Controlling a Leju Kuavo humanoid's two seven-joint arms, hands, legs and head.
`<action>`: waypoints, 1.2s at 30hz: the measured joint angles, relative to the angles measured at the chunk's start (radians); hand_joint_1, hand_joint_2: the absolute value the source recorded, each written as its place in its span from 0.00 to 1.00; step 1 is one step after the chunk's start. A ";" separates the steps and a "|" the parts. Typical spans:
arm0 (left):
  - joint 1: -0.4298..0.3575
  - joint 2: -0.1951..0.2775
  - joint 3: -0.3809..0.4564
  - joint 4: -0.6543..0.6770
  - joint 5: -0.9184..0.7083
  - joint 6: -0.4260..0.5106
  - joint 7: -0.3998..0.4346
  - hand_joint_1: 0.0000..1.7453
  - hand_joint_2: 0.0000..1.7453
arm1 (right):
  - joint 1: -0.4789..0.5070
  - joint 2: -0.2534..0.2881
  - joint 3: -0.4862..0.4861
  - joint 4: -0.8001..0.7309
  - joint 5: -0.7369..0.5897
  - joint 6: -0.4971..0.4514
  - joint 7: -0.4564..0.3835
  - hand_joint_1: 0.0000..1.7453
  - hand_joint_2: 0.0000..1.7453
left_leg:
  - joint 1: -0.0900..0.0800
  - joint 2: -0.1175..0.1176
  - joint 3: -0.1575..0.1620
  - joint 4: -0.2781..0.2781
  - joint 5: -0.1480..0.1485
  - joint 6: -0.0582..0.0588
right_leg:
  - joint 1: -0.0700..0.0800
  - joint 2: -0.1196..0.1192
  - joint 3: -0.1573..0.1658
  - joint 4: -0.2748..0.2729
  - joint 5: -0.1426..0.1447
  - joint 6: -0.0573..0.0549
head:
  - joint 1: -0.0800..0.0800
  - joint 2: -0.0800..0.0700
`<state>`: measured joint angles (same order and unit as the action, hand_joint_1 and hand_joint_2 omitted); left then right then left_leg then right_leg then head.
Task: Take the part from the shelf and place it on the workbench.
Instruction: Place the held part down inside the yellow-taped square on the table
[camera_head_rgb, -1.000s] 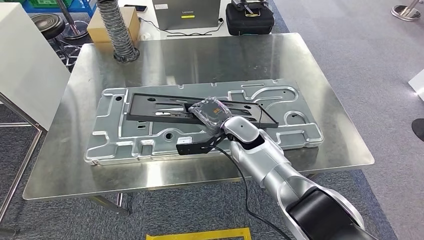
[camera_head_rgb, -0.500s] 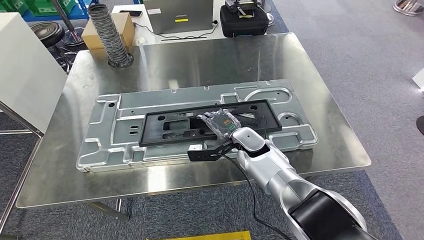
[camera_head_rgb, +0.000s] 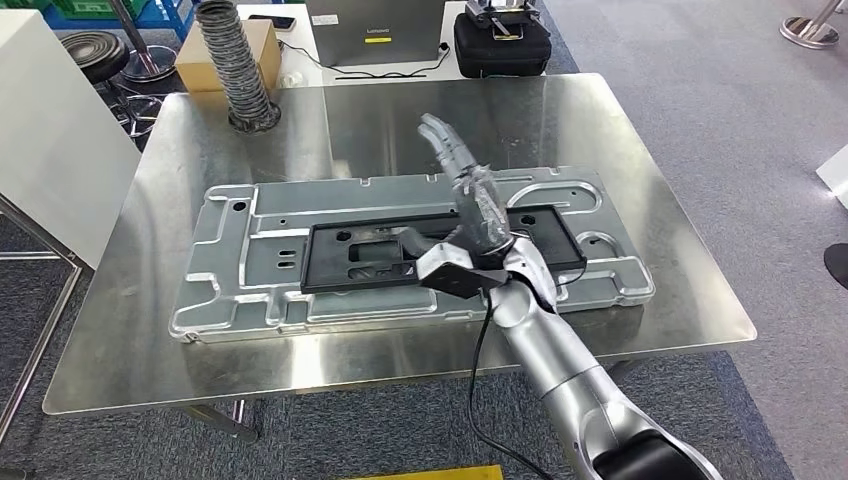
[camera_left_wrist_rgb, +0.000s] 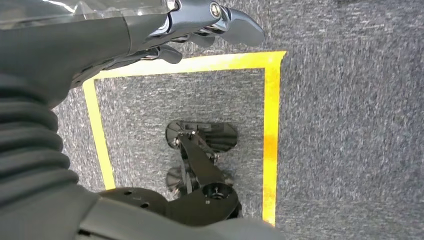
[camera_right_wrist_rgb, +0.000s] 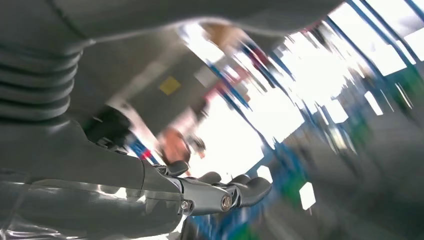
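A flat black frame part (camera_head_rgb: 380, 262) lies on a large stamped silver panel (camera_head_rgb: 250, 300), which rests on the steel workbench (camera_head_rgb: 150, 350). My right hand (camera_head_rgb: 468, 190) is raised above the part's right half. Its fingers stretch up and away, it holds nothing, and it is clear of the part. The right wrist view is blurred; it shows the right hand (camera_right_wrist_rgb: 215, 195) with its fingers extended and nothing in them. My left hand (camera_left_wrist_rgb: 200, 22) hangs over the grey floor, fingers loosely apart, holding nothing.
A corrugated grey hose (camera_head_rgb: 235, 65) stands at the bench's far left corner, by a cardboard box (camera_head_rgb: 215, 50). Behind the bench sit a grey laptop (camera_head_rgb: 375, 25) and a black case (camera_head_rgb: 500, 45). A white board (camera_head_rgb: 50, 130) stands to the left. Yellow tape (camera_left_wrist_rgb: 272, 125) marks the floor.
My right hand lay on the black part before. It has now lifted off and swung its fingers upward, leaving the part flat on the panel. The camera has shifted slightly.
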<state>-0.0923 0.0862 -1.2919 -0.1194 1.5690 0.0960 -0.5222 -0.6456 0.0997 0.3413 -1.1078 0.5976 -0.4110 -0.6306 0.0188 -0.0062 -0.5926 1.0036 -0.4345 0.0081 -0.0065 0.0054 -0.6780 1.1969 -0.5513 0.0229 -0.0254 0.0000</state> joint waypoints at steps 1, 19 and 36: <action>0.001 0.000 0.004 0.000 0.000 0.000 -0.005 0.00 0.00 | 0.021 -0.003 -0.025 -0.081 -0.061 -0.004 -0.016 0.00 0.00 | 0.000 0.000 0.000 0.001 -0.001 0.002 | 0.000 0.000 -0.032 0.067 -0.026 0.002 | 0.000 0.000; 0.023 -0.014 0.138 0.000 0.000 -0.009 -0.026 0.00 0.00 | 0.419 -0.068 -0.685 -0.706 -0.478 -0.147 -0.055 0.00 0.00 | -0.005 0.002 -0.043 0.249 -0.164 -0.036 | 0.001 -0.013 0.072 -0.200 0.136 -0.041 | -0.003 0.000; 0.027 -0.014 0.149 0.000 0.000 -0.043 -0.062 0.00 0.00 | 0.713 -0.086 -0.888 -0.552 -0.453 -0.165 -0.055 0.00 0.00 | -0.016 0.012 -0.005 -0.005 0.011 0.012 | -0.013 -0.007 0.098 -0.037 0.015 0.018 | 0.003 0.000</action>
<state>-0.0651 0.0725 -1.1429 -0.1194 1.5690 0.0534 -0.5838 0.0674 0.0138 -0.5467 -1.6593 0.1445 -0.5763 -0.6855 0.0032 0.0057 -0.5979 0.9988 -0.4232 0.0203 -0.0192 -0.0018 -0.5800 1.1595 -0.5361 0.0414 -0.0220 -0.0001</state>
